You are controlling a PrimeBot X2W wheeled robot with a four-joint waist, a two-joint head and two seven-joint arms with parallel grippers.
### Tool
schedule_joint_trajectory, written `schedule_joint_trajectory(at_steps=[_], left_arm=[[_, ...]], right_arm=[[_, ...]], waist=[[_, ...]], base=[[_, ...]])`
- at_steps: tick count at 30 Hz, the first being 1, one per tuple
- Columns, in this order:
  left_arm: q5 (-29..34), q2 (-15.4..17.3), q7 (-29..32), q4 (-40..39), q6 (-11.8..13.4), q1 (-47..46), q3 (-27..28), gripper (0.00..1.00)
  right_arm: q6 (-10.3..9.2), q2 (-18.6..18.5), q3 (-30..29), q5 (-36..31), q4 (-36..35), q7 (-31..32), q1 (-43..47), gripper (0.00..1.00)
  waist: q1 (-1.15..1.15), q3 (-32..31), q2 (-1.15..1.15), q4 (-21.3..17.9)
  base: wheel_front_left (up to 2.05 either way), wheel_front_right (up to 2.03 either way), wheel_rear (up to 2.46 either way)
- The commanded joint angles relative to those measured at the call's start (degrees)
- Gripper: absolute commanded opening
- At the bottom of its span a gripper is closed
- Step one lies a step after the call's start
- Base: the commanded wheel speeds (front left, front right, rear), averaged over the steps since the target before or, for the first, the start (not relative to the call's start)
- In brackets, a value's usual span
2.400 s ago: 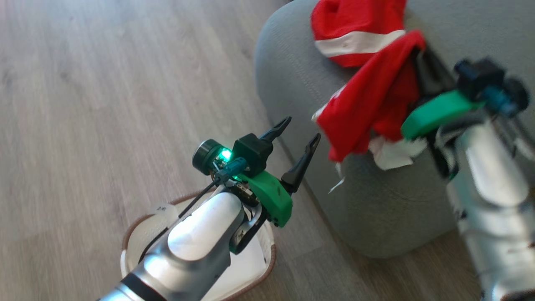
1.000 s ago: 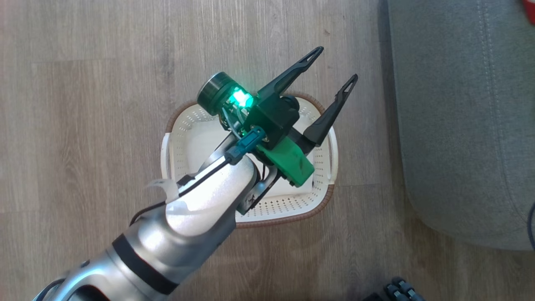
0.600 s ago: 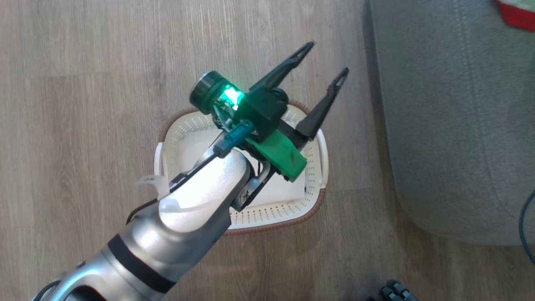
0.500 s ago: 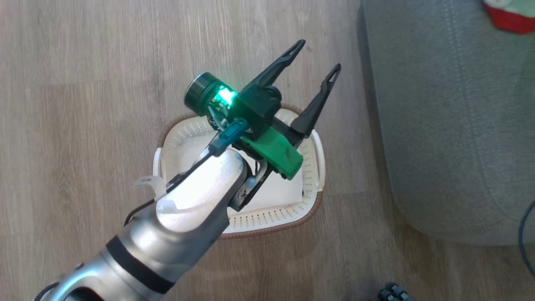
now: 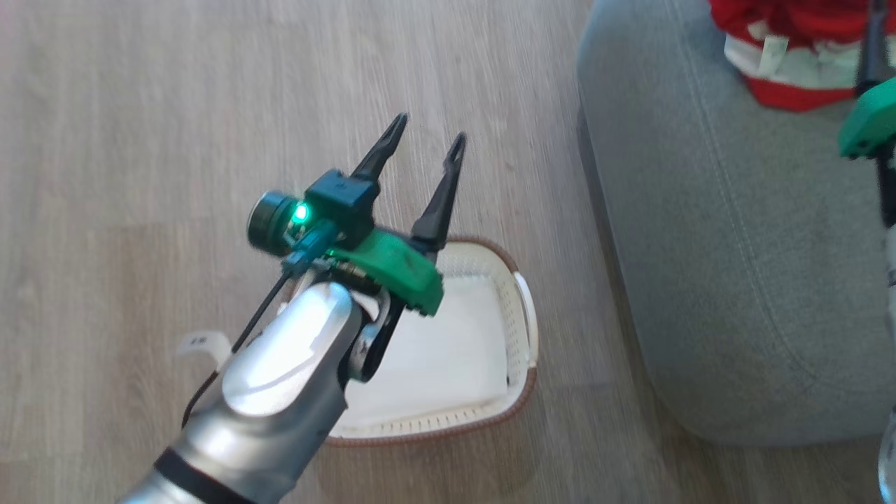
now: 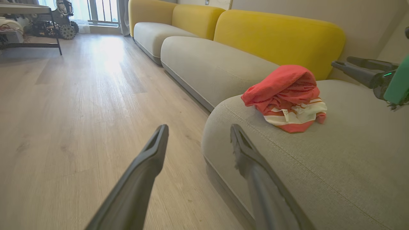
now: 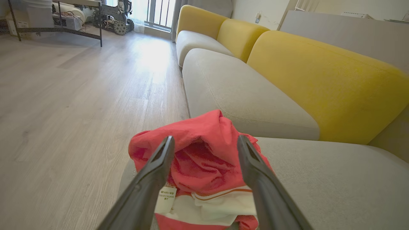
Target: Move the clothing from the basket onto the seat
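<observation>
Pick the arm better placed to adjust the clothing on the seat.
Right, likely: right gripper open at the clothing on the seat; left gripper open by the basket, off the seat.

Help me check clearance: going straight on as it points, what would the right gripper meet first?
Probably the clothing heaped on the seat, just ahead of the right gripper; depth unclear.
</observation>
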Motion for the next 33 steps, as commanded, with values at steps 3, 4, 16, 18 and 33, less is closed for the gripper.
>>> schedule_joint_trajectory(at_steps=[3,4,16,18,33], left_arm=[[-1.3,1.8,-0.7,-0.5,1.1,1.9,3.8,1.00],[-1.7,2.1,-0.7,-0.3,1.4,2.7,4.3,1.00],[-3.1,6.1,-0.7,-3.2,5.2,13.0,12.1,1.00],[-2.6,7.0,-0.7,-5.0,6.0,15.4,13.8,1.00],[2.1,8.7,-0.7,-16.5,8.7,34.3,24.5,1.00]], right_arm=[[-0.02,0.7,4.1,2.5,-4.1,-0.4,1.6,1.00],[-0.02,1.2,5.0,3.2,-4.8,-0.4,2.2,1.00],[-0.02,7.5,14.3,8.5,-16.5,-0.4,13.2,1.00],[-0.02,9.0,15.4,8.5,-18.8,-0.4,15.9,1.00],[-0.02,13.2,15.0,13.5,-36.6,-0.4,39.3,1.00]], waist=[[0.00,-4.6,0.00,1.9],[0.00,-5.3,0.00,2.2],[0.00,-12.5,0.00,5.9],[0.00,-13.4,0.00,6.5],[0.00,-18.3,0.00,9.6]], base=[[0.00,0.00,0.00],[0.00,0.00,0.00],[0.00,0.00,0.00],[0.00,0.00,0.00],[0.00,0.00,0.00]])
